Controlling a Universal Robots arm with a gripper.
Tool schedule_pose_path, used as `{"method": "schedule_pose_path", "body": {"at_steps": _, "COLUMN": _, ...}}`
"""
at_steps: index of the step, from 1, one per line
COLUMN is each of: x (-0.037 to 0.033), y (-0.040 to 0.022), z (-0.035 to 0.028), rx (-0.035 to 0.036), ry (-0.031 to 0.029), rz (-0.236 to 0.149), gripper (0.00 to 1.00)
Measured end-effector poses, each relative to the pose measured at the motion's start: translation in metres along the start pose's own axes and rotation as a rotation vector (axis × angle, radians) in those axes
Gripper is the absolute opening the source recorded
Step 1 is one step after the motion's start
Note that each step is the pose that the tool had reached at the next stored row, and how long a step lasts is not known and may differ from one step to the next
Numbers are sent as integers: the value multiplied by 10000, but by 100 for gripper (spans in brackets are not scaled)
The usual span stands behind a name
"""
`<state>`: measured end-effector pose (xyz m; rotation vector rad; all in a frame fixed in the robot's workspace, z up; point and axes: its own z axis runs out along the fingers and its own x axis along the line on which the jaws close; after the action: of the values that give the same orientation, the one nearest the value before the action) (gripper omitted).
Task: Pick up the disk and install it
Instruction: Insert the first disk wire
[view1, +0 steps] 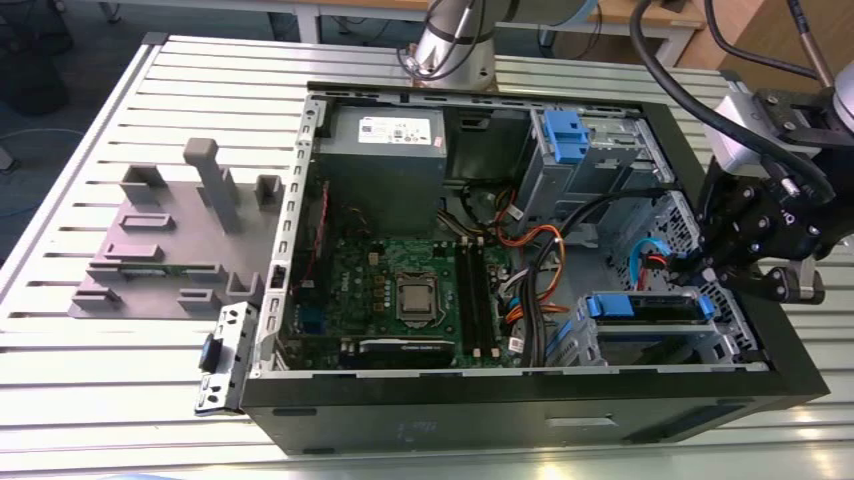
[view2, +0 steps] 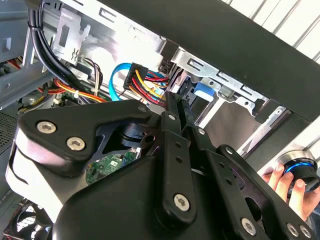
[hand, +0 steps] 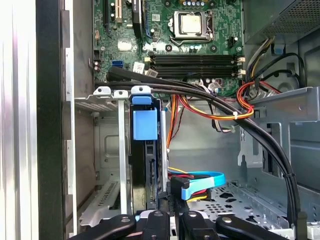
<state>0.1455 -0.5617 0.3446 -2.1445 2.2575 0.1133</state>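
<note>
Scene: an open computer case (view1: 534, 420) lies on a slatted metal table (view1: 120, 350), with its motherboard and wiring exposed.
Disk: it sits in the metal drive bay (view1: 667, 345) at the lower right of the exterior view. The disk (view1: 647, 306) shows as a blue-railed strip there. In the first wrist view it (hand: 145, 125) stands on edge between the bay's uprights, blue tab toward the camera.
My end effector: it (view1: 714, 275) hangs over the right side of the case, just beside the bay. I cannot tell whether it is wide, narrow or holding the disk.
Risk, seating: the disk may be only partly home. If so, an off-line push could jam its rails against the uprights.
Risk, cables: a black cable bundle (hand: 200, 92) crosses right by the bay and a blue ribbon cable (hand: 202, 181) lies near my end effector. Either could snag or get pinched.
Risk, person: a hand (view2: 285, 185) rests on a round, blue-lit knob outside the case wall, near my linkage.
</note>
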Motion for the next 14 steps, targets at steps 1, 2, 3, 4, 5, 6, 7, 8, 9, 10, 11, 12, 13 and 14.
{"method": "schedule_pose_path", "body": {"at_steps": 1, "x": 0, "y": 6, "z": 1, "rx": 0, "ry": -1, "rz": 0, "gripper": 17}}
{"method": "schedule_pose_path", "body": {"at_steps": 2, "x": 1, "y": 13, "z": 1, "rx": 0, "ry": -1, "rz": 0, "gripper": 17}}
{"method": "schedule_pose_path", "body": {"at_steps": 3, "x": 1, "y": 19, "z": 1, "rx": 0, "ry": 0, "rz": -1, "gripper": 17}}
{"method": "schedule_pose_path", "body": {"at_steps": 4, "x": 1, "y": 24, "z": 1, "rx": 0, "ry": 0, "rz": -1, "gripper": 17}}
{"method": "schedule_pose_path", "body": {"at_steps": 5, "x": 2, "y": 29, "z": 1, "rx": 0, "ry": 0, "rz": -1, "gripper": 17}}
{"method": "schedule_pose_path", "body": {"at_steps": 6, "x": 2, "y": 35, "z": 2, "rx": 0, "ry": -1, "rz": 0, "gripper": 17}}
{"method": "schedule_pose_path", "body": {"at_steps": 7, "x": 2, "y": 40, "z": 2, "rx": 0, "ry": -1, "rz": 0, "gripper": 17}}
{"method": "schedule_pose_path", "body": {"at_steps": 8, "x": 3, "y": 45, "z": 2, "rx": 0, "ry": 0, "rz": 0, "gripper": 17}}
{"method": "schedule_pose_path", "body": {"at_steps": 9, "x": 3, "y": 49, "z": 2, "rx": 0, "ry": 0, "rz": 0, "gripper": 17}}
{"method": "schedule_pose_path", "body": {"at_steps": 10, "x": 3, "y": 52, "z": 2, "rx": 0, "ry": 1, "rz": -1, "gripper": 17}}
{"method": "schedule_pose_path", "body": {"at_steps": 11, "x": 3, "y": 57, "z": 2, "rx": 0, "ry": 0, "rz": 0, "gripper": 17}}
{"method": "schedule_pose_path", "body": {"at_steps": 12, "x": 3, "y": 62, "z": 2, "rx": 0, "ry": 1, "rz": 0, "gripper": 17}}
{"method": "schedule_pose_path", "body": {"at_steps": 13, "x": 4, "y": 66, "z": 3, "rx": 0, "ry": 0, "rz": 0, "gripper": 17}}
{"method": "schedule_pose_path", "body": {"at_steps": 14, "x": 4, "y": 67, "z": 3, "rx": 0, "ry": 0, "rz": -1, "gripper": 17}}
